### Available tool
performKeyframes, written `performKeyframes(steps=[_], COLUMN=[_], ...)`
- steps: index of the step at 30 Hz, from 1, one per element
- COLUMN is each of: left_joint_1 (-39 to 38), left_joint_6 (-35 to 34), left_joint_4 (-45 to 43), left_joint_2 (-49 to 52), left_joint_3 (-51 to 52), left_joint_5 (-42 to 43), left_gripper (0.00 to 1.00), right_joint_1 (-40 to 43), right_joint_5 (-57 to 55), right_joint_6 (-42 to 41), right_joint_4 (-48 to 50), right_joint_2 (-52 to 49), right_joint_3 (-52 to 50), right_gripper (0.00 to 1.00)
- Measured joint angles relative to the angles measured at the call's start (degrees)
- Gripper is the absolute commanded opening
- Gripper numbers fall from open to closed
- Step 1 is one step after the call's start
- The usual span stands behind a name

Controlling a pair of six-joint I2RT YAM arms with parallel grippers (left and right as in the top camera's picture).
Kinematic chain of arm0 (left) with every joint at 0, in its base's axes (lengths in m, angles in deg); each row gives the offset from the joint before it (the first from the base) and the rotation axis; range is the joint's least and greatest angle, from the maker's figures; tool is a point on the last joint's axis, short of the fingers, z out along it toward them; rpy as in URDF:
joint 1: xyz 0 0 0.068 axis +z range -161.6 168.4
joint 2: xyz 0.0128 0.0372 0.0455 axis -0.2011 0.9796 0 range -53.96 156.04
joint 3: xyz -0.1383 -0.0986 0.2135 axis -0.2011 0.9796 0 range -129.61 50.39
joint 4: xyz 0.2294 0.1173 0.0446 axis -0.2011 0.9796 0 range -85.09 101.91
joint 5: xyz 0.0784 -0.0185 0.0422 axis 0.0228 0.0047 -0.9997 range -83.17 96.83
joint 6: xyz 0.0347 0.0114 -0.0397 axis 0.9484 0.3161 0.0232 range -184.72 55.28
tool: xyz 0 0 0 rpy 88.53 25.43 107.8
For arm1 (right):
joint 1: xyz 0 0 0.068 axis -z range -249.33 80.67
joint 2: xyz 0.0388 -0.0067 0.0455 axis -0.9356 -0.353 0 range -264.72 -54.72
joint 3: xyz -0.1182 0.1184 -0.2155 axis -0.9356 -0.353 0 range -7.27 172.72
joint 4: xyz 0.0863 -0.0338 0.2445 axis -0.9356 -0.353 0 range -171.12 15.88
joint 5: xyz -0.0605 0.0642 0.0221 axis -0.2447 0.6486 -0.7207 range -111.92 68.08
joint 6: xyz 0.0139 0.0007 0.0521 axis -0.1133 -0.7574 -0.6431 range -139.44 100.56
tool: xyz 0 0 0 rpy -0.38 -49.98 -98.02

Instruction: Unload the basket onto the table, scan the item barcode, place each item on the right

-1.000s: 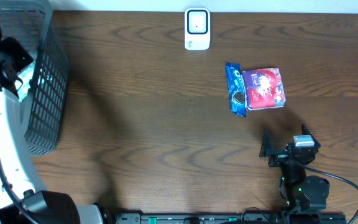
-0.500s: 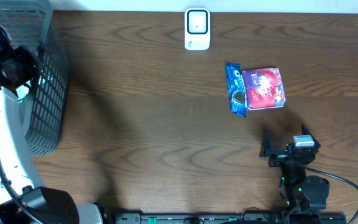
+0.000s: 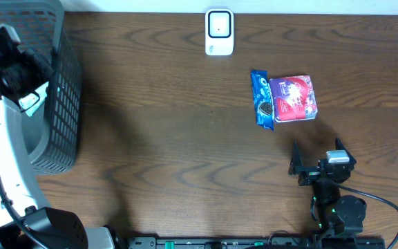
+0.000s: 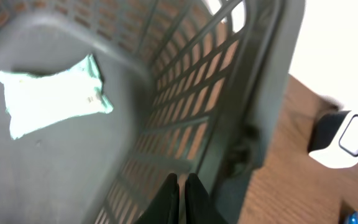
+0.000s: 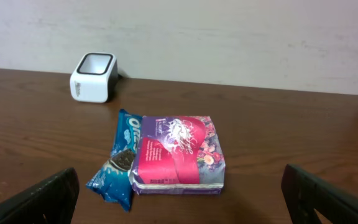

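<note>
Find left tool point(image 4: 181, 182) shut tight, fingertips pressed together, high against the mesh wall of the basket point(image 3: 62, 117). Nothing visible between the fingers; cannot tell of any pinch on a mesh bar. Find right tool point(image 5: 182, 200) spread wide and empty, low over the worktop point(image 3: 171, 138) at its near edge, aimed at the goods.

Locate purple packet point(image 3: 294, 98) flat on the worktop, touching the blue cookie pack point(image 3: 261, 100) on the side toward the basket. Place both just ahead of the right tool and well apart from the basket. Locate scanner point(image 3: 219, 32) at the far edge, beyond the two packs. Record a mint-green packet point(image 4: 51, 102) on the basket floor.

Judged step: shift of the basket to the right by the left tool, with the right tool still.

Recommended practice for any later pick-up of a pack:
- Take one pack only. Come down over the purple packet across its narrower width, keeping clear of the cookie pack alongside.
- Close gently; soft wrap, liable to crease and spoil a printed code.
- No barcode seen on either upper face; presume it underneath and plan a turn of the wrist before presenting.
- Present the coded face square to the scanner window, near and steady, without tilt.
- Keep the left arm at the basket side, out of the path to the scanner.
</note>
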Motion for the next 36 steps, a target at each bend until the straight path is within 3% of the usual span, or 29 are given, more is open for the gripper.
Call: performKeyframes(steps=[5,13,36], left_joint_1=[-0.3,-0.3,0.0], left_joint_6=[0.0,-0.1,0.0], left_joint_4=[-6.9,-8.4,-11.6], left_joint_2=[0.3,6.7,7.9], left_joint_3=[0.0,0.0,0.0], left_joint_5=[-1.2,-1.7,12.1], left_gripper=[0.07,0.07,0.07], right_joint_1=[0.0,0.0,0.0], right_joint_5=[0.0,0.0,0.0], right_joint_6=[0.0,0.0,0.0], right_joint_4=[0.0,0.0,0.0], right_joint_2=[0.0,0.0,0.0], right_joint_3=[0.0,0.0,0.0], right_gripper=[0.99,0.99,0.99])
